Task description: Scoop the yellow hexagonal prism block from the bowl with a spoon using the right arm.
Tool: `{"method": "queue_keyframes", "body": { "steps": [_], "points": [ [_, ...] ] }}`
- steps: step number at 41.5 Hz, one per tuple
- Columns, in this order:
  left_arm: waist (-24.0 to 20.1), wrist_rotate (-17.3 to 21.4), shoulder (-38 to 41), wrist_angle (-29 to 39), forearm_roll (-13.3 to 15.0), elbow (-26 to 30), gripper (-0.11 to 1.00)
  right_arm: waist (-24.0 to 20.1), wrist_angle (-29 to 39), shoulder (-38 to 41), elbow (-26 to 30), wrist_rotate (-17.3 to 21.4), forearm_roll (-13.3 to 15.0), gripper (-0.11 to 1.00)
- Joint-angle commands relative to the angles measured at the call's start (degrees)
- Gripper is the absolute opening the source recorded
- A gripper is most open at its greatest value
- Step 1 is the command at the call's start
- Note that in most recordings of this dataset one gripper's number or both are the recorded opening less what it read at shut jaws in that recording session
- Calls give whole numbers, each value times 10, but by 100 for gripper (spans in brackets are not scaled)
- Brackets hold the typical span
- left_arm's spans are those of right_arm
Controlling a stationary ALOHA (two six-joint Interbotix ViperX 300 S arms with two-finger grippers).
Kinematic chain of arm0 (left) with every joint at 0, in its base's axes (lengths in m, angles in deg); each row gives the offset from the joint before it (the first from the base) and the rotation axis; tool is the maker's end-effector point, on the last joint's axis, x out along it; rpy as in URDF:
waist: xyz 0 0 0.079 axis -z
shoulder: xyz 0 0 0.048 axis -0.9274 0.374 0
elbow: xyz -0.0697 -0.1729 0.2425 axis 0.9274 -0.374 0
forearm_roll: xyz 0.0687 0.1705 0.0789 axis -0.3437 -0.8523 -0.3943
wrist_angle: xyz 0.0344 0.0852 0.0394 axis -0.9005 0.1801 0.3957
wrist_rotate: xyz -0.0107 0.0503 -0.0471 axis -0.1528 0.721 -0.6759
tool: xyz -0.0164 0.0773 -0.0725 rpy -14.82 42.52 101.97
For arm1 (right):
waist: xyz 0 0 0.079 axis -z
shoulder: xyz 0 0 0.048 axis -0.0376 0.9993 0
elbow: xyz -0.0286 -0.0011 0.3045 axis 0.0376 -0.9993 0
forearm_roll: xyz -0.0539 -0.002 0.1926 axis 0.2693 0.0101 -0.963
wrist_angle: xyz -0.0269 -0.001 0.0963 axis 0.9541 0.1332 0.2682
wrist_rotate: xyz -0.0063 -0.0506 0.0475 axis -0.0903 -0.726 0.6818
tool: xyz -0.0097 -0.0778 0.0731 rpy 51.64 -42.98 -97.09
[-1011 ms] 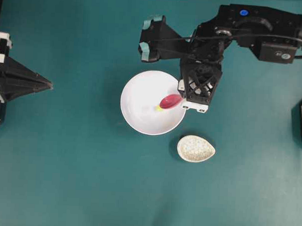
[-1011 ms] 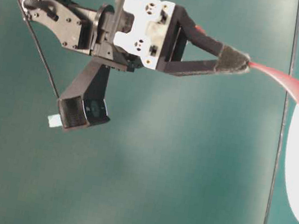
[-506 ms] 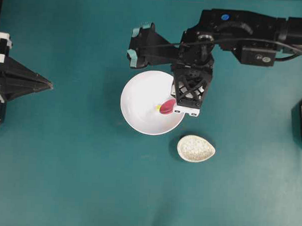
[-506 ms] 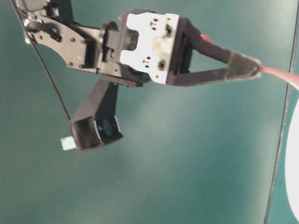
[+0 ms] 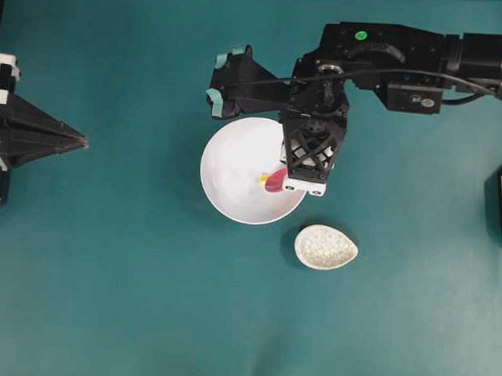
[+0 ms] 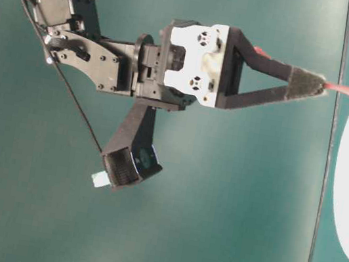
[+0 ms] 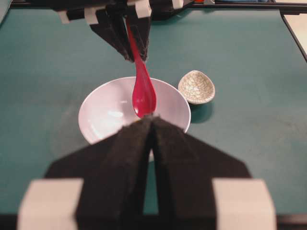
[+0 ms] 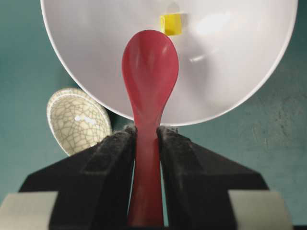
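1. The right gripper (image 8: 146,143) is clamped on the handle of the pink-red spoon (image 8: 149,81); its two padded fingers (image 8: 112,153) press the handle from either side, so the jaws are narrowed to the handle's width and nothing else is between them.
2. The spoon's oval scoop points away from the gripper, out over the inside of the white bowl (image 8: 240,86). In the overhead view the scoop (image 5: 275,182) sits inside the bowl's right part, under the wrist of the right arm (image 5: 315,145).
3. The yellow hexagonal prism block (image 8: 171,24) lies on the bowl's floor just past the tip of the scoop. From the wrist view the tip looks very near the block, but I cannot tell whether they touch. The block is not in the scoop.
4. Judged from this: picking up the spoon and bringing it into the bowl are done. Getting the scoop under the block and lifting it clear of the bowl are not yet done.
5. Outward from the bowl (image 5: 235,166), the small crackle-glazed egg-shaped dish (image 5: 325,247) stands just beside the rim, apart from it, and looks empty.
6. The left gripper (image 7: 152,125) is parked well off to the side of the teal table (image 5: 129,299), its fingers pressed together with nothing between them.
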Motion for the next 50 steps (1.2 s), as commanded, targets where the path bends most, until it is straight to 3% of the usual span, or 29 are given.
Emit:
{"method": "queue_keyframes", "body": {
  "steps": [1,29,50],
  "points": [
    [-1,0,4,-3,-2,12,2,-2,-4,-11,2,2,-1,24],
    [-1,0,2,-3,-2,12,2,-4,-39,-4,-16,-3,-1,24],
    [-1,0,2,-1,-2,12,2,-4,-114,10,-16,-8,9,24]
  ]
}}
